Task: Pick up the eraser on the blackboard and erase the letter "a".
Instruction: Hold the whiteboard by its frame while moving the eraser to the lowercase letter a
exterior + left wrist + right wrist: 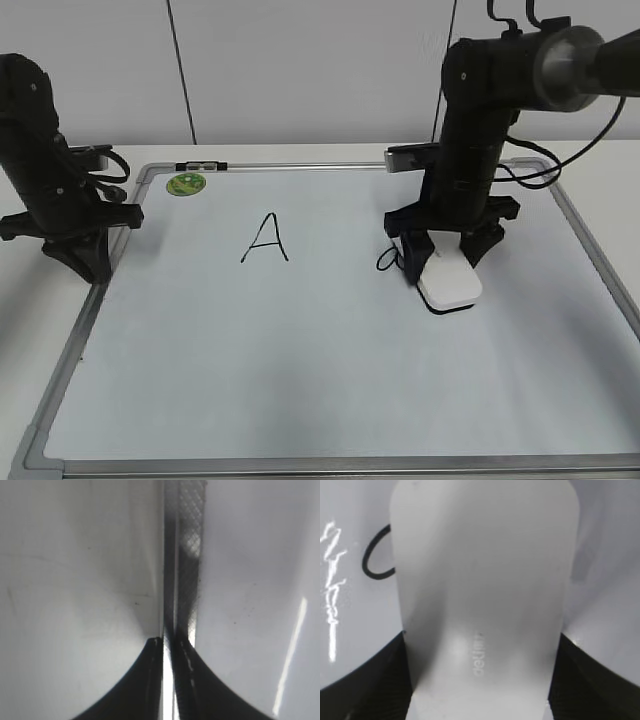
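The blackboard [300, 340] is a large white board with a silver frame, lying flat on the table. My right gripper [447, 262] is shut on the white eraser [450, 282], which rests on the board; in the right wrist view the eraser [482, 595] fills the middle between the jaws [482, 680]. The letter "a" [386, 260] is mostly hidden by the eraser and gripper; only a black curve shows at the eraser's left [375, 562]. My left gripper [95, 262] is shut on the board's left frame edge [172, 645].
A capital "A" [266, 238] is written left of the middle of the board. A round green magnet [186, 184] sits at the board's far left corner. A small black marker-like item [200, 165] lies on the far frame.
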Robot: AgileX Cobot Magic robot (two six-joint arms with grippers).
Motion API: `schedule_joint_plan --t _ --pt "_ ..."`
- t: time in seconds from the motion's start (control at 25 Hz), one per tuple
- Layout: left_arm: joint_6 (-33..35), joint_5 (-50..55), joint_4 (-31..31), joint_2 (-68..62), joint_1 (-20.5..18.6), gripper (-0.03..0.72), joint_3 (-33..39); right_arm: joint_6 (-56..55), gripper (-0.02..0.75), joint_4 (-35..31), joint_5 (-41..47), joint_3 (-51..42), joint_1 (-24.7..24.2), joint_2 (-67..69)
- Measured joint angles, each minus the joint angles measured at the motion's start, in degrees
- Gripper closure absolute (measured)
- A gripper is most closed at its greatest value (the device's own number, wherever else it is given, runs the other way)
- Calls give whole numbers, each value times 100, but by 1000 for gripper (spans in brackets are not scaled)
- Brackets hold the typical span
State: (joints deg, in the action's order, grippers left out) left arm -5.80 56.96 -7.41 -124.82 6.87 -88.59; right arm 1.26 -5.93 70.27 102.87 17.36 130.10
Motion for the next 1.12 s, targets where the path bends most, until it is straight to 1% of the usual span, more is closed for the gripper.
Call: schedule_joint_plan --t 0.08,0.32,0.4,0.52,0.68,0.72,0.92,1.04,1.12 --pt "2 0 0 0 0 632 0 0 218 52 -11 25 135 4" --pt "12 9 0 0 0 632 0 0 218 16 -46 31 787 18" --pt "12 9 0 0 0 632 0 0 218 16 -46 31 918 27" --pt "12 9 -8 0 0 632 0 -65 218 128 -46 31 910 27" --pt "22 9 -30 0 0 632 0 -126 218 111 -48 36 705 27" --pt "22 9 -45 0 0 613 0 -126 218 105 -48 36 630 27" --pt "22 9 -111 0 0 626 0 -167 218 105 -48 45 -144 27" --pt "22 9 -138 -10 0 627 0 -188 218 43 -48 45 -456 27" --pt "22 9 -143 -10 0 628 0 -188 218 -31 -48 45 -541 27"
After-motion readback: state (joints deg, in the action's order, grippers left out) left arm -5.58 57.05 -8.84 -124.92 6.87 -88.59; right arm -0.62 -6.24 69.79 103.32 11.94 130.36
